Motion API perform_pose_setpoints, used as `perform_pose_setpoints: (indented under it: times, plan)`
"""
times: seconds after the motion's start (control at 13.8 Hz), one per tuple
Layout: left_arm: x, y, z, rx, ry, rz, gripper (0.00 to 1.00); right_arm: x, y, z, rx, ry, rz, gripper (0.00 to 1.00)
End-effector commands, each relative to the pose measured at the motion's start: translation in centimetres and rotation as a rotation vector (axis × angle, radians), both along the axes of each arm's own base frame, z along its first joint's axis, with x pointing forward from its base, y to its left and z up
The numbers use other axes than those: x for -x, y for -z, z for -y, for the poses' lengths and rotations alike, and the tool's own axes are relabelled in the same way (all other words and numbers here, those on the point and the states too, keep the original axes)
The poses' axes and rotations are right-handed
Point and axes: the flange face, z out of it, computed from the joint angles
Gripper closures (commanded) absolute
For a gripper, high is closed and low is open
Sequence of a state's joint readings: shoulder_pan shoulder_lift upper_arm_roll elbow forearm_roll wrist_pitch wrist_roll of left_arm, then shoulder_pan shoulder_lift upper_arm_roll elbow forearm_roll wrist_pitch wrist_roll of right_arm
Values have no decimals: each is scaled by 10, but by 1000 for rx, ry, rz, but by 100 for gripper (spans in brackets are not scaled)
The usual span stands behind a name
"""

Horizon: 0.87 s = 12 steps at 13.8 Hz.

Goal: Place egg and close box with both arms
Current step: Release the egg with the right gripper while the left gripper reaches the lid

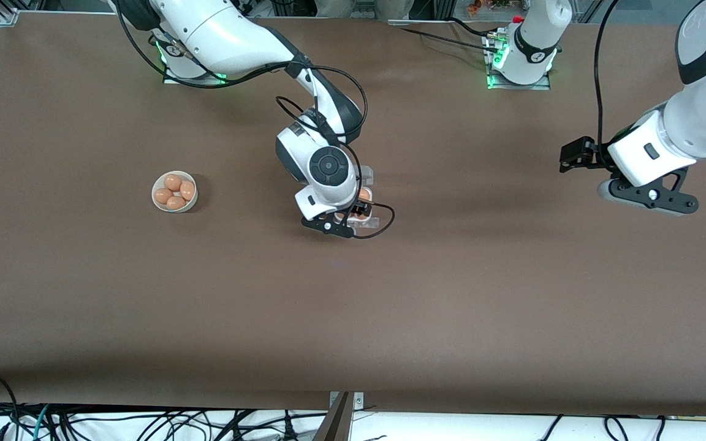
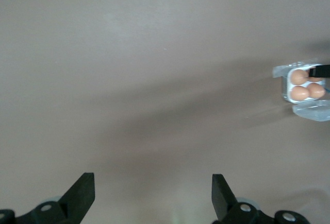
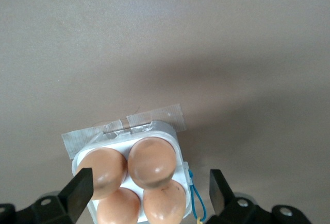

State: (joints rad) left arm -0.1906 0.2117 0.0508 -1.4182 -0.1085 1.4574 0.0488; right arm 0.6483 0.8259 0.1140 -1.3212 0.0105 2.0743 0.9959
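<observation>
The box sits in the middle of the brown table, and its lid is open. All four round cells are full. The egg that sits highest in the right wrist view is smooth and orange-brown, and it touches two of the other eggs packed around it. Strips of clear tape hold one edge of the box down to the table. A thin blue wire curls beside the box. The right tool hangs just over the box with its two black fingers spread wide apart, one on each side of the eggs, holding nothing. In the front view the right arm and its black cable cover most of the box, so only a bit of egg and clear plastic peeks out. A round white bowl with four more eggs sits on the table toward the right arm's end, well apart from the box. The left tool waits up in the air over bare table toward the left arm's end, well apart from the box. Its fingers are wide apart too, and it holds nothing.
</observation>
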Motion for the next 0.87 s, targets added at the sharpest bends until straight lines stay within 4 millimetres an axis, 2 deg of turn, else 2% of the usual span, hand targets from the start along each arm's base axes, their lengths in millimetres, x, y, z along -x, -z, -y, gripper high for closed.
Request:
perform_pose_setpoints:
  times: [0.0, 0.07, 0.15, 0.29, 0.36, 0.44, 0.51, 0.58, 0.73, 0.8]
  plan:
    - [3, 12, 40, 7, -42, -45, 2, -3, -23, 7, 9, 0, 19, 0]
    - [7, 19, 67, -11, -68, -62, 3, -6, -34, 15, 28, 6, 5, 0]
    - [12, 21, 89, -24, -93, -67, 8, -9, -46, 25, 49, 17, -6, 0]
    - [22, 37, 138, -40, -125, -104, 17, -16, -74, 48, 72, 2, -23, 0]
    - [25, 46, 153, -15, -159, -141, 29, -21, -93, 66, 72, -7, -35, 0]
    - [27, 53, 163, 24, -196, -184, 51, -23, -110, 84, 73, -21, -47, 0]
    - [29, 59, 175, 57, -227, -226, 64, -26, -125, 105, 70, -40, -51, 0]
    - [32, 63, 185, 80, -258, -261, 75, -25, -141, 126, 71, -71, -63, 0]
    - [38, 85, 214, 83, -277, -319, 92, -28, -169, 179, 43, -115, -77, 0]
    - [43, 101, 234, 67, -275, -348, 94, -28, -181, 209, 29, -152, -91, 0]
